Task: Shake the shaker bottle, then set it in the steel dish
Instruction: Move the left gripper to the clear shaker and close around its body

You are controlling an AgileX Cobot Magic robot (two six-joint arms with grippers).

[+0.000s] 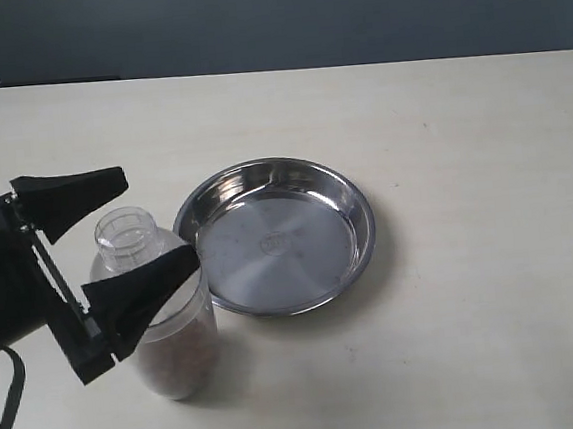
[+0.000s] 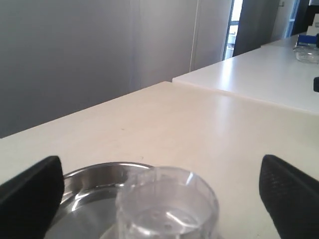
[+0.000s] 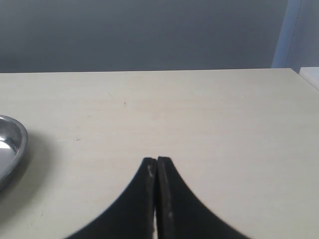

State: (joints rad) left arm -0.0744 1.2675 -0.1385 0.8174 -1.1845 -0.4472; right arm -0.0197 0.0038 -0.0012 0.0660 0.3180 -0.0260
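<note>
The shaker bottle (image 1: 165, 320) stands upright on the table, just left of the steel dish (image 1: 301, 268) and close to its rim. It is clear plastic with brown granules in its lower part and a small round cap (image 1: 125, 232). My left gripper (image 1: 158, 218) is open, one black finger (image 1: 69, 196) behind the cap and the other (image 1: 143, 290) in front of the bottle's shoulder; I cannot tell if either touches. The left wrist view shows the cap (image 2: 167, 206) between wide-apart fingers (image 2: 32, 191), the dish (image 2: 94, 174) beyond. My right gripper (image 3: 157, 162) is shut on nothing, off the exterior view.
The pale table (image 1: 461, 139) runs wide to the right of and behind the dish. In the right wrist view only the dish's edge (image 3: 11, 144) shows at one side. A second white table (image 2: 259, 74) adjoins farther off in the left wrist view.
</note>
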